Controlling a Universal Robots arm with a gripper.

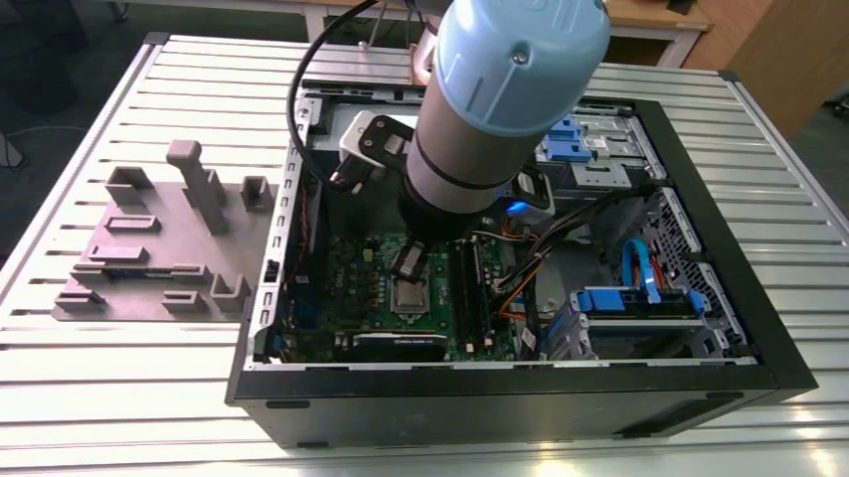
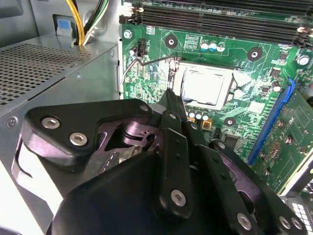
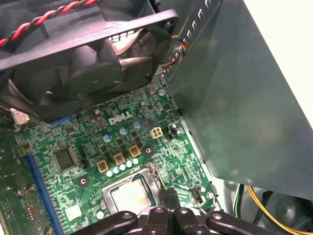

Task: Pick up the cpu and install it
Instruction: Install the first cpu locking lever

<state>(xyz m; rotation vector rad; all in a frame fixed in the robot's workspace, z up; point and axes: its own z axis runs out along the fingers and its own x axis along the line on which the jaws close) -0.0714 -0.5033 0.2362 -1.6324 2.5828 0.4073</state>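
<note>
The cpu (image 2: 205,85) is a flat silvery square lying in the socket on the green motherboard (image 2: 151,78); it also shows in the first wrist view (image 3: 129,196). In the exterior view the socket (image 1: 409,296) sits under the arm, inside the open computer case (image 1: 531,397). My gripper (image 2: 171,96) hovers low beside the socket's edge, next to the thin wire lever (image 2: 146,61). Its fingers meet in one narrow dark tip (image 3: 168,196), shut, with nothing seen between them.
A grey perforated box (image 2: 49,68) stands close beside the gripper. A black fan (image 3: 83,58) hangs over the board. Memory slots (image 2: 220,17) run past the socket. Blue drive brackets (image 1: 637,298) fill the case's other end. A grey fixture block (image 1: 159,248) lies on the slatted table (image 1: 133,378).
</note>
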